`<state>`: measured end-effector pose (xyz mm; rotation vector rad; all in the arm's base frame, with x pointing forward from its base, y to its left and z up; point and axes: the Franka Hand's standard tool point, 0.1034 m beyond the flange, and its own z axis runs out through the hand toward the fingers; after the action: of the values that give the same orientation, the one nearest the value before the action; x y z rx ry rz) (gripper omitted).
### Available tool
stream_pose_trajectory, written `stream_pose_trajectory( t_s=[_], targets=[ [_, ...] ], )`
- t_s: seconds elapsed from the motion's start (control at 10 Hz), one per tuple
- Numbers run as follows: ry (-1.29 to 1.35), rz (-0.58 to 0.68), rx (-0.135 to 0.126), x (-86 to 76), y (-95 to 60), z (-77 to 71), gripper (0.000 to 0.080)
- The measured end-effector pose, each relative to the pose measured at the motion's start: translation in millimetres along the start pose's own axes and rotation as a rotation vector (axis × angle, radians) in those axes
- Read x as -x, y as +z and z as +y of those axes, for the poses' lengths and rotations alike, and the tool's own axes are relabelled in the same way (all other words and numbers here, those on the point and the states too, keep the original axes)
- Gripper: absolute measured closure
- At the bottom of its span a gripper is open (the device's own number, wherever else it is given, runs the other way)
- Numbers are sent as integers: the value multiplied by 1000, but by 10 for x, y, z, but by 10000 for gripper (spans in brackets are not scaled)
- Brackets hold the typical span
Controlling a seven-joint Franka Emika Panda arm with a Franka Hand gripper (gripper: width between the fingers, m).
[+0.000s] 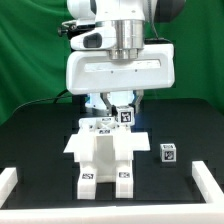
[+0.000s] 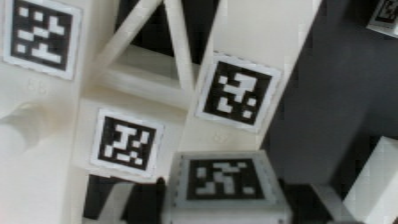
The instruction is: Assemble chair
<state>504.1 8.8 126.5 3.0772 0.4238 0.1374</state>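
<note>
Chair [image 1: 100, 152], a white blocky plastic build w/ black-and-white square tags, stands about midway across the black matte surface [image 1: 40, 135], directly under the arm. In the exterior view it shows a broad slab on top, a stepped body below, and two stubby feet toward the camera, each w/ a tag on its top face. At the far end of the chair a small white tagged block [image 1: 126, 116] sits right at the tips of the jaws. The jaws stand part-way closed on either side of it and look clamped on that block, tho the contact pts are too small to make out. Can't tell whether the block touches the rest of the chair. The wrist view is very close & blurry: white panels and slanted white struts [image 2: 157, 40] carry four tags [image 2: 237, 90], w/ dark surface showing past them. Which part each panel belongs to can't be told. Further out, a small white cube w/ a tag [image 1: 168, 152] rests alone on the surface toward the exterior view's right, well apart from the chair. Low white rails lie at the surface's edges, one at the exterior view's left [image 1: 9, 181] and one at the exterior view's right. The big white robot arm [image 1: 118, 65] hangs over the chair, w/ a green cloth backdrop [image 1: 30, 50] behind.
</note>
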Motion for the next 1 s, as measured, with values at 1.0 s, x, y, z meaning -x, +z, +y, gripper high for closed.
stream_pose_trajectory(
  t_s=[1.0],
  targets=[
    [-2,7,10,-6,55,33,515]
  ],
)
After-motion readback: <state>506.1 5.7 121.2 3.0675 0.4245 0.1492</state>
